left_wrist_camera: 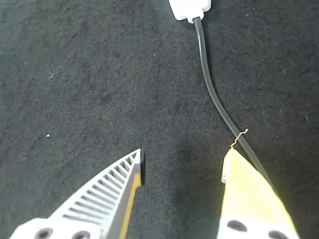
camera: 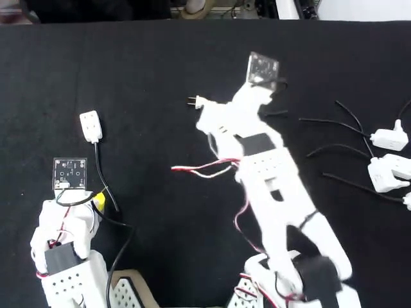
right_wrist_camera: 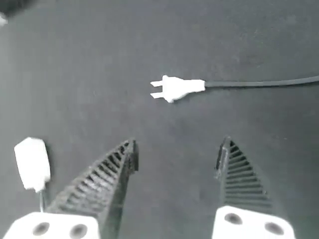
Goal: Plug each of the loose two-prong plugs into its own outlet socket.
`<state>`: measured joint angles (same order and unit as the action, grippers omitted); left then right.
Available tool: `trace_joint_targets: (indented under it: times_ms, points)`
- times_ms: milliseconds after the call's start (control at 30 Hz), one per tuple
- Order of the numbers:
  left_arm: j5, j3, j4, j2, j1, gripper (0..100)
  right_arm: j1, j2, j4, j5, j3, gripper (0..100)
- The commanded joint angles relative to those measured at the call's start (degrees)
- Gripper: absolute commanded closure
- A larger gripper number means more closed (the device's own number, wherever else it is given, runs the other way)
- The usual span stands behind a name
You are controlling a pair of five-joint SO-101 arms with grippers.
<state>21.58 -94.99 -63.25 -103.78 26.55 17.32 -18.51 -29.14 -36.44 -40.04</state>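
Note:
A white two-prong plug (right_wrist_camera: pixel 177 89) lies on the black table, prongs pointing away from its black cable; it also shows beside the right arm (camera: pixel 270 167) as the plug (camera: pixel 198 102). My right gripper (right_wrist_camera: pixel 175 149) hangs open above the table, short of the plug, with nothing between its fingers. A white outlet socket (camera: pixel 90 126) with a black cable lies at the far left, seen off to the side as the socket (right_wrist_camera: pixel 32 163). My left gripper (left_wrist_camera: pixel 184 159) is open just short of that socket (left_wrist_camera: pixel 189 9). The cable (left_wrist_camera: pixel 219 109) runs past its yellow finger (left_wrist_camera: pixel 249 189).
More white plug and socket pieces (camera: pixel 388 138) (camera: pixel 388 172) with loose black cables (camera: pixel 347 186) lie at the right edge. Red and white arm wires (camera: pixel 202 168) hang over the table's middle. The left arm (camera: pixel 64 250) stands at the near left.

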Motion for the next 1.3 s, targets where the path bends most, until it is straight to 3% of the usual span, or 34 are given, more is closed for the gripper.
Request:
trace_joint_targets:
  times_ms: [0, 167, 467, 833, 1133, 1267]
  points:
    - [0.62, 0.13, 0.44, -0.53, 0.48, 74, 0.7, 4.97, 4.92, -11.16, 1.54, 74.7]
    - [0.62, 0.13, 0.44, -0.53, 0.48, 74, 1.14, 15.96, 5.19, -20.66, 7.96, 74.7]
    - [0.62, 0.13, 0.44, -0.53, 0.48, 74, 1.14, 31.08, 5.19, -30.51, 18.77, 74.7]
    - [0.62, 0.13, 0.44, -0.53, 0.48, 74, 1.05, 36.53, 15.91, -31.12, 21.05, 74.7]
    - [0.62, 0.13, 0.44, -0.53, 0.57, 74, 1.05, 39.96, 16.26, -32.44, 22.64, 75.1]
    - [0.62, 0.13, 0.44, -0.53, 0.57, 74, 0.7, 43.12, 15.91, -32.35, 25.45, 89.0]
